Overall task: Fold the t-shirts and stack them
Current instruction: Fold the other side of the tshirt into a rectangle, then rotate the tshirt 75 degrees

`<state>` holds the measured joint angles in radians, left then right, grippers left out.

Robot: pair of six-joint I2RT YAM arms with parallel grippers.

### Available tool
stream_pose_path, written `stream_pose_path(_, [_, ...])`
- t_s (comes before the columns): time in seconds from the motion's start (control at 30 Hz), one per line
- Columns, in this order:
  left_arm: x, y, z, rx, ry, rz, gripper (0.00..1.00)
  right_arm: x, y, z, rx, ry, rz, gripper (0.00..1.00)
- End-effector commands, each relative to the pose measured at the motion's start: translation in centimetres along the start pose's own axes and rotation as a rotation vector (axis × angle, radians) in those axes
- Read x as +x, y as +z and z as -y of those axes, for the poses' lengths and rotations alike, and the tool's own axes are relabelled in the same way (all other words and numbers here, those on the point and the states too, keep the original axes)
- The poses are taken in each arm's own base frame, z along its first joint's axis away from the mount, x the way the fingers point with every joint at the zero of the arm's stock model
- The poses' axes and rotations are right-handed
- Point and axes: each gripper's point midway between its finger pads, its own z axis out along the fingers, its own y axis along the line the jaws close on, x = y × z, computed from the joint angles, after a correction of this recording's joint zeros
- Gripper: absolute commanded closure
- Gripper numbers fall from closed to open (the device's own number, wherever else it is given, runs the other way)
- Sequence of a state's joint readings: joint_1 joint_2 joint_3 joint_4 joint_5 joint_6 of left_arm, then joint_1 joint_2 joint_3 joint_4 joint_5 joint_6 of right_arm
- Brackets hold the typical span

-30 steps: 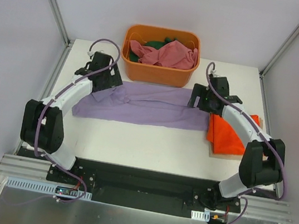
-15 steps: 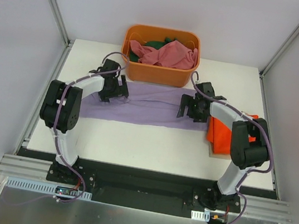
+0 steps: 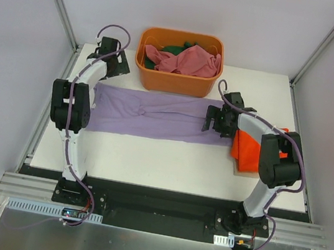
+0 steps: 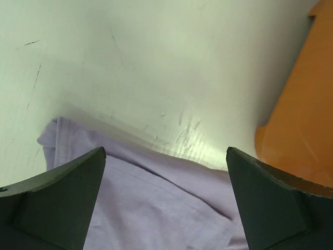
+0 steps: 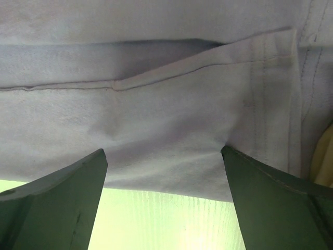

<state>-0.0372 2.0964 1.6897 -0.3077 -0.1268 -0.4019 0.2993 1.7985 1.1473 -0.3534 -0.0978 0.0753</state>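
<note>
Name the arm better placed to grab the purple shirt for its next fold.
Probably right. The right claw hangs open over the purple shirt, at its right end. The left claw, also open, is off its far left corner, over bare table beside the tub.

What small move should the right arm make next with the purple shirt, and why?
Probably lower the right gripper onto the right end of the lavender t-shirt and close on it. Its jaws stand open over flat cloth, holding nothing, and the shirt lies as one long strip across the table, so a crosswise fold seems due.
</note>
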Motion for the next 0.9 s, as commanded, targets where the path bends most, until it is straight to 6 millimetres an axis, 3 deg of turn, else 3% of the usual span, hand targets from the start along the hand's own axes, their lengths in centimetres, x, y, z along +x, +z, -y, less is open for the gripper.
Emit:
stream_pose_path(0.0, [-1.3,-3.8,1.8,0.065,0.024,0.025,0.01,-0.7,-1.0,0.5,0.018,-0.018,0.026,0.04])
stream_pose_path(0.13, [2.8,-7.5,1.9,0.149,-0.068,-0.066,0.01,-2.3,-2.5,0.1,0.02,-0.049,0.08,0.04])
stream_pose_path(0.23, [7.6,-9.6,1.7,0.196,-0.133,-0.168,0.01,-3.6,-3.1,-0.9,-0.006,-0.078,0.115,0.04])
stream_pose_path(0.33, [11.7,-10.4,1.7,0.214,-0.143,-0.24,0.01,-5.2,-2.8,-1.8,-0.046,-0.128,0.138,0.04])
stream_pose_path(0.43, [13.9,-9.8,0.6,0.171,-0.145,-0.272,0.01,-7.4,-1.7,-2.8,-0.085,-0.167,0.179,0.04])
stream_pose_path(0.57, [15.2,-8.2,-0.5,0.117,-0.134,-0.304,0.01,-8.9,0.6,-4.2,-0.149,-0.181,0.163,0.04])
stream_pose_path(0.67, [15.7,-7.2,-1.3,0.084,-0.153,-0.326,0.01,-8.4,2.0,-4.3,-0.163,-0.179,0.126,0.04])
stream_pose_path(0.87, [14.4,-5.5,-3.0,0.033,-0.18,-0.313,0.01,-3.6,2.4,-4.0,-0.216,-0.195,0.014,0.04])
